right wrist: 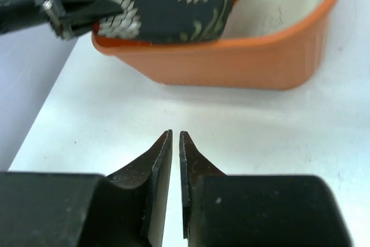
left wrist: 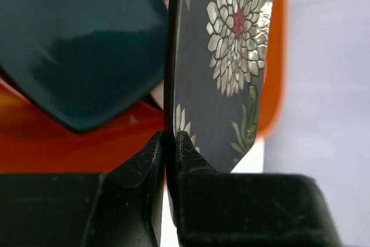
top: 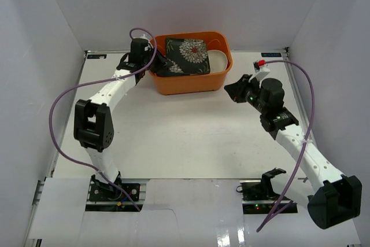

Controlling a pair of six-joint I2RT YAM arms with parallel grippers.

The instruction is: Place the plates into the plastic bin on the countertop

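Now left gripper clamped on edge of black plate with white flowers, thin rim pinched between both fingertips. Plate held tilted over orange plastic bin, lower part dipping inside. Just beside it in left wrist view, teal plate, orange wall behind. In bin's right end lies cream plate. Further right, right gripper hangs over white countertop, near bin but apart from it. Its fingertips nearly together, only slim gap, nothing between them.

One black floral plate, one teal plate, one cream plate, one orange bin, two claws
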